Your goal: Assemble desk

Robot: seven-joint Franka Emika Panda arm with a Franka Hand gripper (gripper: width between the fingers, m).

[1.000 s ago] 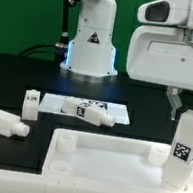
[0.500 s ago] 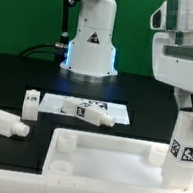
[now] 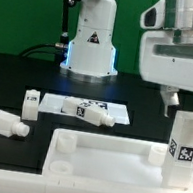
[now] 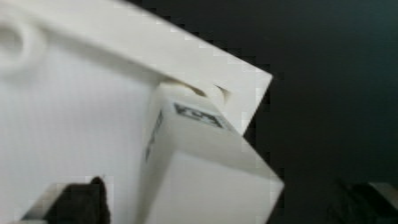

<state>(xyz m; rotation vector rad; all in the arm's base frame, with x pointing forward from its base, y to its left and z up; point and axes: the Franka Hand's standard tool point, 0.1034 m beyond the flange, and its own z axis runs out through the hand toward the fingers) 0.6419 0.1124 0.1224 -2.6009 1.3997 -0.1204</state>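
Observation:
The white tabletop lies tray-side up at the front, with round corner sockets. One white leg with a marker tag stands upright in the tabletop's corner on the exterior view's right. My gripper hovers just above the leg's top, and one finger shows beside it. In the wrist view the leg rises from the tabletop between my two dark fingers, with a gap on each side. The gripper is open and holds nothing.
Three loose legs lie behind the tabletop: one at the far left, one further back, and one on the marker board. The robot base stands at the back. The table is black.
Half a second ago the gripper was opening around the upright leg. It has now opened wider at the same height. The leg stays standing in its corner socket.

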